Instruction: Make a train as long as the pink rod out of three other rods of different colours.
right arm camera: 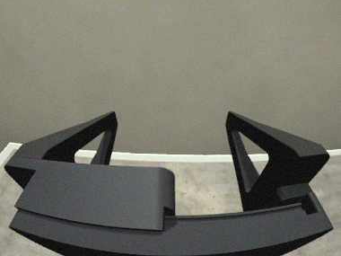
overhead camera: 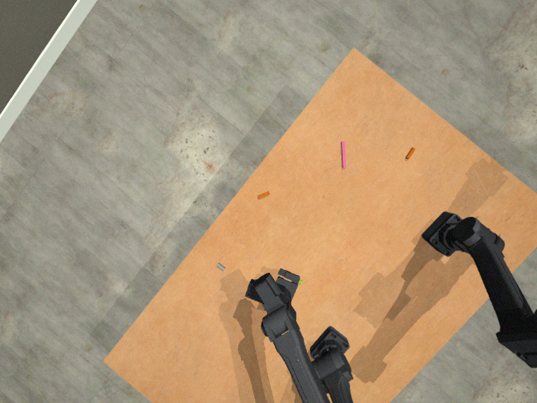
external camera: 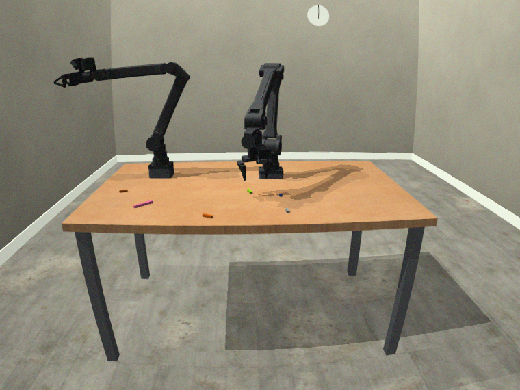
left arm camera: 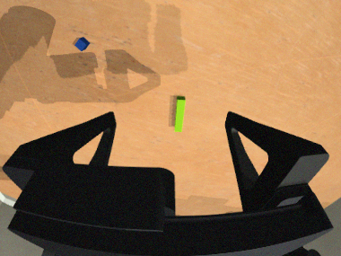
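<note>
The pink rod (overhead camera: 343, 154) (external camera: 143, 204) lies flat on the table (overhead camera: 358, 89) (external camera: 355, 208). A lime rod (left arm camera: 179, 113) (external camera: 250, 191) (overhead camera: 300, 281) lies flat right under my left gripper (left arm camera: 170, 118) (external camera: 241, 172) (overhead camera: 290, 278), which is open, points down and hangs a little above the rod. A blue cube-like rod (left arm camera: 82, 43) (external camera: 280, 194) lies close by in the arm's shadow. A grey rod (overhead camera: 220, 266) (external camera: 287, 211) lies near the table edge. Two orange rods lie apart, one (overhead camera: 263, 194) (external camera: 207, 215) near the front edge, the other (overhead camera: 410, 153) (external camera: 123, 190) beyond the pink rod. My right gripper (right arm camera: 171, 118) (external camera: 57, 81) is open and empty, held high off the table's side.
The right wrist view shows only wall and floor. Both arm bases stand along the table's back edge. The left arm's gripper and wrist hide the blue rod in the overhead view.
</note>
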`<state>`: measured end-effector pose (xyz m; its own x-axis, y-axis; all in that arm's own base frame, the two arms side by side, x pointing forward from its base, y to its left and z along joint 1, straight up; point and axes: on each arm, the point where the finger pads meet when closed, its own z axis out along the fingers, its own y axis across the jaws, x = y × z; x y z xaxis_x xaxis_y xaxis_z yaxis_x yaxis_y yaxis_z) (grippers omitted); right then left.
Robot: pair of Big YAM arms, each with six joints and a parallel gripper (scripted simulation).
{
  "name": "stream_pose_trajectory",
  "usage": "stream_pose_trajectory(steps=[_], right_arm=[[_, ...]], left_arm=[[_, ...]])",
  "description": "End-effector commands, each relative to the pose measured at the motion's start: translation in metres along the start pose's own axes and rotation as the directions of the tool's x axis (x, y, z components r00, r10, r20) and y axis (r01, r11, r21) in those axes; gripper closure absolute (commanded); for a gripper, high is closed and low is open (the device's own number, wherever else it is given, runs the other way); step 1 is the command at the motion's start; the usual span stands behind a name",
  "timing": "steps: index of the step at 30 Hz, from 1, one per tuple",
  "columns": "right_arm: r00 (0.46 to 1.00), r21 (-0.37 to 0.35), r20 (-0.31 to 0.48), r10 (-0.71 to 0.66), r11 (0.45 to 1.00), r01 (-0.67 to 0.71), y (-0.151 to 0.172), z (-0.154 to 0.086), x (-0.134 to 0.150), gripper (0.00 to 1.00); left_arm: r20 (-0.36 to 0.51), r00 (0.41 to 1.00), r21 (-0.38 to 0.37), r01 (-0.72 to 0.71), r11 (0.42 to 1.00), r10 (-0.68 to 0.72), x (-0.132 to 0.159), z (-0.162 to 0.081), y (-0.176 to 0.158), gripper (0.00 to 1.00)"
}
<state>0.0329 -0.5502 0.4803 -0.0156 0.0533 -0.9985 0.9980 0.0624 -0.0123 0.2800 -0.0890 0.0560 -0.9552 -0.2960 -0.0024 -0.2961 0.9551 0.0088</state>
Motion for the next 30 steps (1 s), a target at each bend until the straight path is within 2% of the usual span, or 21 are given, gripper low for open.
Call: stream_pose_trajectory(steps=[1,5,6,9,12,30], right_arm=[[0.998,0.016,0.054,0.012,1.000,-0.013,-0.008,-0.007,-0.020,0.00],[0.998,0.016,0.054,0.012,1.000,-0.013,-0.008,-0.007,-0.020,0.00],[0.998,0.016,0.054,0.012,1.000,-0.013,-0.008,-0.007,-0.020,0.00],[0.998,0.016,0.054,0.012,1.000,-0.013,-0.008,-0.007,-0.020,0.00],[0.998,0.016,0.054,0.012,1.000,-0.013,-0.008,-0.007,-0.020,0.00],[0.998,0.016,0.054,0.012,1.000,-0.013,-0.008,-0.007,-0.020,0.00]], left_arm=[[0.008,0.986,0.016,-0.166,0.986,0.166,-0.003,-0.005,0.011,0.00],[0.006,0.977,0.014,-0.212,0.977,0.212,-0.003,-0.005,0.018,0.00],[0.048,0.969,0.026,-0.245,0.969,0.244,-0.019,-0.016,0.014,0.00],[0.014,0.955,0.015,-0.297,0.955,0.296,-0.006,-0.005,0.030,0.00],[0.045,0.952,0.021,-0.303,0.953,0.302,-0.018,-0.015,0.024,0.00],[0.039,0.947,0.017,-0.319,0.948,0.318,-0.016,-0.013,0.020,0.00]])
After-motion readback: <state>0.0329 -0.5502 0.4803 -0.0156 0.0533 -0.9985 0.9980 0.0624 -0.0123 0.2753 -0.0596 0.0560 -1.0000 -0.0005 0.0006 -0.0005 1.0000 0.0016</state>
